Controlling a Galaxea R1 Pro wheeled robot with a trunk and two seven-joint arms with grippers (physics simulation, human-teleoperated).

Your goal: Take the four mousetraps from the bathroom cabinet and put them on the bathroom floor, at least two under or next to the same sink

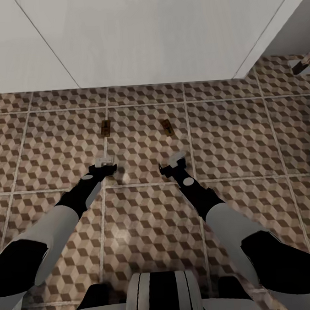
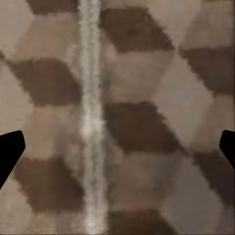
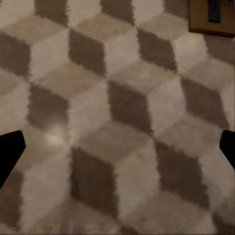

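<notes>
Here two mousetraps lie on the bathroom floor, both grippers spread, empty.

A tiled room of a home, rendered in simulation, is indicated; a bathroom is suggested. The floor of large square tiles printed with brown-and-beige cubes, divided by pale grout lines, is seen in all three views. A plain white flat-faced fixture is set against the floor's far edge. Two small brown wooden mousetraps are laid on the tiles.

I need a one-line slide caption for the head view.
Two mousetraps lie on the bathroom floor beyond the open left gripper and right gripper.
</notes>
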